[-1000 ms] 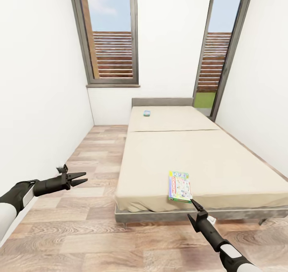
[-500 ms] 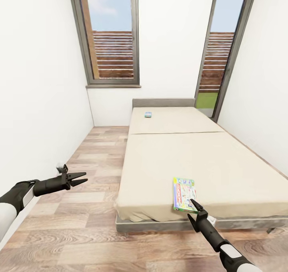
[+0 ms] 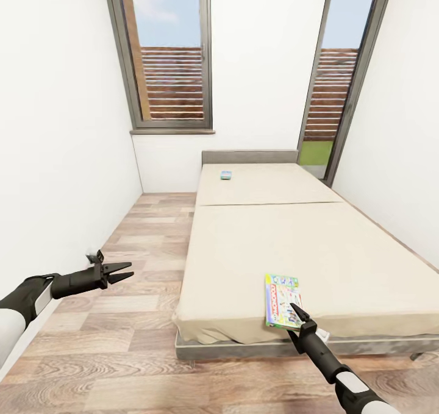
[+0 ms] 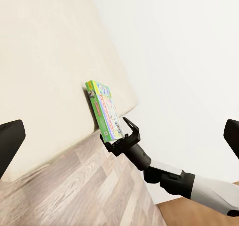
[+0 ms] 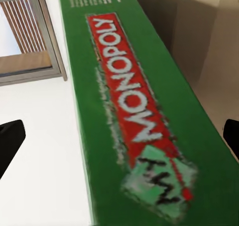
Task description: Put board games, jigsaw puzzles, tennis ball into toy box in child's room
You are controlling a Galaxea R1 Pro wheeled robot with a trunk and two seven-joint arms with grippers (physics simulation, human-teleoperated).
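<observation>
A white-green Monopoly board game (image 3: 282, 301) is seen lying at the near edge of the bed (image 3: 292, 243), with the right gripper (image 3: 297, 314) at its near end, fingers spread wide. A small blue game (image 3: 226, 174) is seen lying near the headboard. The left gripper (image 3: 122, 271) is held open over the floor (image 3: 122, 316).

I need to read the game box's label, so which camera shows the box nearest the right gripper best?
The right wrist view: the Monopoly box is close up, its red title legible. The head view shows it small at the bed's near edge by the right gripper. The left wrist view shows it from afar.
</observation>
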